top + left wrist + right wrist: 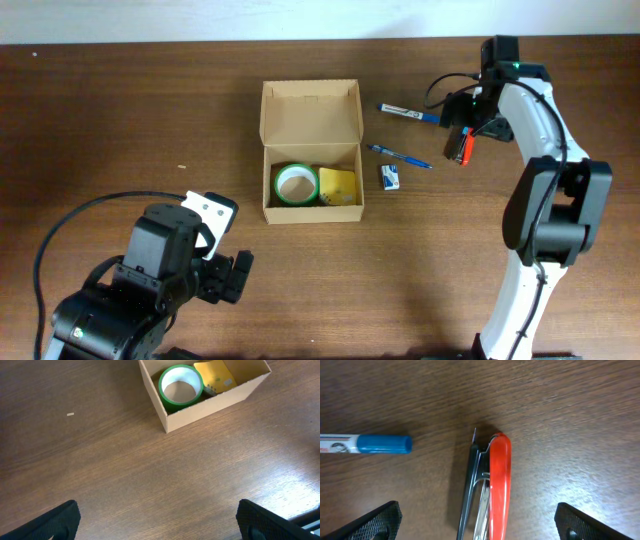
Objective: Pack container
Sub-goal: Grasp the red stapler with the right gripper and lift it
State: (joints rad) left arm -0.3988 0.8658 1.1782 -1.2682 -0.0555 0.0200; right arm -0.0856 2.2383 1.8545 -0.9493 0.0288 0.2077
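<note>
While the dark brown wood-grain worktop [120,110] spreads across the whole scene, the two arms rise from its near edge, one at each side. The black left arm [140,290] sits low at the near left. Its left claw [160,522] is spread wide over bare wood, with nothing between its fingers. The white and black right arm [535,200] reaches from the near right up to the far right. Its right claw [479,522] is likewise spread wide, its fingers standing well out on either side of a red and black stapler [499,485] without touching it, so it has hold of nothing.

The shallow tan cardboard container [313,212] stands near the middle of the worktop, well apart from both claws, its hinged lid flap thrown back on the far side. Inside, a green roll of tape [297,184] lies flat in the left half and a yellow sticky-note pad [338,186] sits just beside it in the right half.

Right of the container, the stapler lies farthest right, running near to far. A white marker [408,112] with a blue cap lies farther back, its cap pointing toward the stapler but apart from it. A slim blue pen [400,156] lies between the container and the stapler. A small blue and white block [391,177] sits just on the near side of the pen. A tiny pale scrap [182,167] lies alone left of the container.
</note>
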